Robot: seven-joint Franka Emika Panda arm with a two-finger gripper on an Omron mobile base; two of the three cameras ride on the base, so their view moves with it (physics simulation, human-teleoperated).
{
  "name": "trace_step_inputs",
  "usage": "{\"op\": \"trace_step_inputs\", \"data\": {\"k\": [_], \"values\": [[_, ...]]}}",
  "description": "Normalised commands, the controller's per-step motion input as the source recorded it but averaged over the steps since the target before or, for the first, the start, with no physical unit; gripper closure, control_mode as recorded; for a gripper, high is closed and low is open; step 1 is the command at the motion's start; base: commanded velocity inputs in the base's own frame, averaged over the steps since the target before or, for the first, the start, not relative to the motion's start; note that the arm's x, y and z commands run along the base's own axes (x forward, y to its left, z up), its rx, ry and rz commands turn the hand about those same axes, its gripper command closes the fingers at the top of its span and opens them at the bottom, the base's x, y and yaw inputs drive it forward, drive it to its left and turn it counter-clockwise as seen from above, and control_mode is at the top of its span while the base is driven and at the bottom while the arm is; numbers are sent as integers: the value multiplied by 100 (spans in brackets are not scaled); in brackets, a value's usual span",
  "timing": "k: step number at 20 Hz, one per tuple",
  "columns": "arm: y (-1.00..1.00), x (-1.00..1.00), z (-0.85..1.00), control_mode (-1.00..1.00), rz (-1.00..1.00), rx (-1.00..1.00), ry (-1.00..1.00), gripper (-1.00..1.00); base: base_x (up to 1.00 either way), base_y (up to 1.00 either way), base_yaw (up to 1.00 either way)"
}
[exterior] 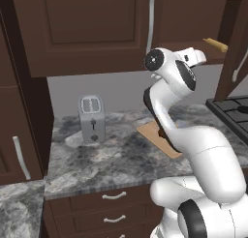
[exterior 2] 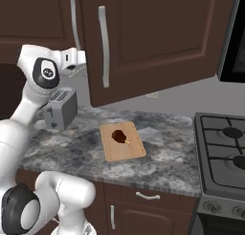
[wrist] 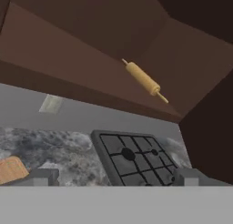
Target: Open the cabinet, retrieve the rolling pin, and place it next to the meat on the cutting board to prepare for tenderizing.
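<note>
Grey speckled stone covers the desk point(exterior: 111, 159), which runs beneath dark brown wall cabinets toward a black gas stove point(exterior 2: 225, 153) on the right. On the desk lies the cutting board point(exterior 2: 125, 150), flat and light brown, with the meat point(exterior 2: 118, 134) resting on its upper half as a small dark reddish lump. A silver toaster point(exterior: 91, 118) stands well apart from the board, nearer the left wall. The cabinet point(exterior: 237, 43) above the stove side has its door swung open, and the rolling pin point(wrist: 143, 79) lies on the brown shelf inside, slanted, one knob end pointing outward. The white arm is raised to cabinet height, and the hand point(exterior: 197, 55) sits just short of the shelf, near the rolling pin but not touching it. Its fingers point(wrist: 43, 176) stand wide apart with nothing between them.
</note>
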Motion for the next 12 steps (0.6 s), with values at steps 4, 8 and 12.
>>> {"op": "trace_step_inputs", "data": {"k": [4, 8, 12], "values": [[-59, 25, -9, -100, 0, 0, 10, -100, 0, 0, 0], [-77, -10, -14, -100, 0, 0, 1, -100, 0, 0, 0], [-91, -34, -11, -100, 0, 0, 0, -100, 0, 0, 0]]}}
